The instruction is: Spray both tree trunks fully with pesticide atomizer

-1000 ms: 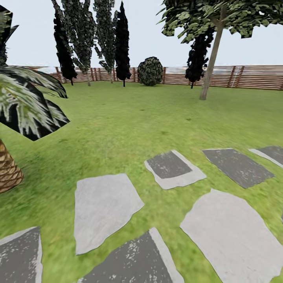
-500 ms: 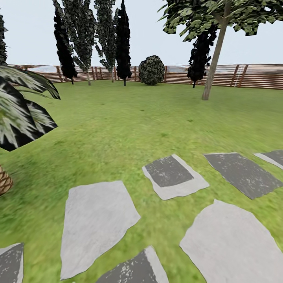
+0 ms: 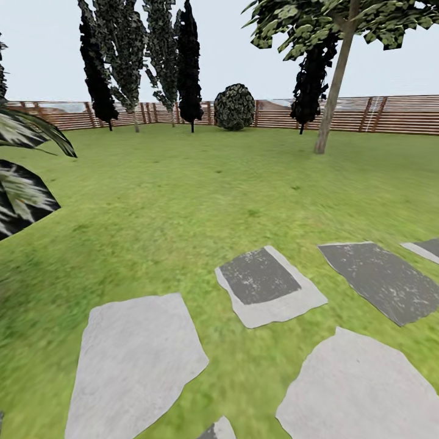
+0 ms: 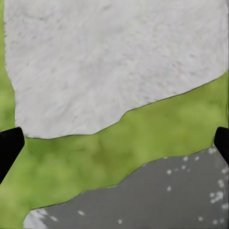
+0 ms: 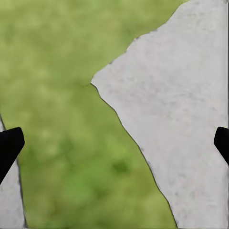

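Note:
The garden lawn (image 3: 201, 183) stretches ahead to a brown slatted fence (image 3: 390, 114). One tree with a leaning pale grey-brown trunk (image 3: 330, 91) and a blocky green crown stands far off at the right, near the fence. The second such tree, the atomizer and any pesticide are out of view. My left gripper (image 4: 114, 143) is open over a pale paving stone (image 4: 109, 62) and grass, its dark fingertips (image 4: 9, 145) at the picture's sides. My right gripper (image 5: 114, 143) is open too, over grass and another pale stone (image 5: 181, 119). Nothing is held.
Flat paving stones, pale (image 3: 137, 360) and dark grey (image 3: 262, 280), lie in the grass close ahead. Palm fronds (image 3: 21, 183) reach in at the left. Near-black cone-shaped trees (image 3: 189, 67) and a round bush (image 3: 234, 107) line the far fence.
The whole view has shifted: the camera has moved forward. The palm has slid out at the left, its scaly trunk gone from view, and the paving stones have dropped lower in the picture.

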### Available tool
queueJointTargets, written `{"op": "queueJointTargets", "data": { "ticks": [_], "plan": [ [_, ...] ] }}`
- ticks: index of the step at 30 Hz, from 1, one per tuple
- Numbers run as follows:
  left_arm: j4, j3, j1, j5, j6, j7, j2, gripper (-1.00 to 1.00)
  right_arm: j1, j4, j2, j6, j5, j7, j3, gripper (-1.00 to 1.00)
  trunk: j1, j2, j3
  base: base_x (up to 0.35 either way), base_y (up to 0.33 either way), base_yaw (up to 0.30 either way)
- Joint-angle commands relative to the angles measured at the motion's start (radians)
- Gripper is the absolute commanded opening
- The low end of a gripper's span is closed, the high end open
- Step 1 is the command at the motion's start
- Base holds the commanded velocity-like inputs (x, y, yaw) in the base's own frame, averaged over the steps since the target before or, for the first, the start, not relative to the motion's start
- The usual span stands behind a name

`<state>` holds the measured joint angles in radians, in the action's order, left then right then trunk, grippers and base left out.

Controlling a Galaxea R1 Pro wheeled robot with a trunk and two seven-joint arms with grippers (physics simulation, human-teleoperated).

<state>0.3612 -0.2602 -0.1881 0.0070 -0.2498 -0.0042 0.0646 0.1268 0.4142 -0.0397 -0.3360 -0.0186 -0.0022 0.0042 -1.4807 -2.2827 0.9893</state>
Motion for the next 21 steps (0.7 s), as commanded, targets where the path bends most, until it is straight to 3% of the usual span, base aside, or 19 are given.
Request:
{"op": "queueJointTargets", "data": {
  "ticks": [1,9,21],
  "plan": [
    [-0.001,-0.002,-0.001,0.001,-0.003,0.0,0.0,1.0,0.001,-0.002,0.0,-0.003,-0.002,0.0,0.0,1.0,0.0,0.0,0.001,0.338,-0.128,0.0],
    [-0.001,-0.002,-0.001,0.001,-0.003,0.0,0.0,1.0,0.001,-0.004,0.0,-0.005,-0.001,-0.002,-0.001,1.0,0.0,0.0,0.001,0.338,-0.128,0.012],
    [-0.001,-0.002,-0.001,0.001,-0.003,0.0,0.0,1.0,0.001,-0.005,0.0,-0.005,-0.001,-0.002,-0.001,1.0,0.0,0.0,0.001,0.338,-0.128,0.225]
  ]
}}
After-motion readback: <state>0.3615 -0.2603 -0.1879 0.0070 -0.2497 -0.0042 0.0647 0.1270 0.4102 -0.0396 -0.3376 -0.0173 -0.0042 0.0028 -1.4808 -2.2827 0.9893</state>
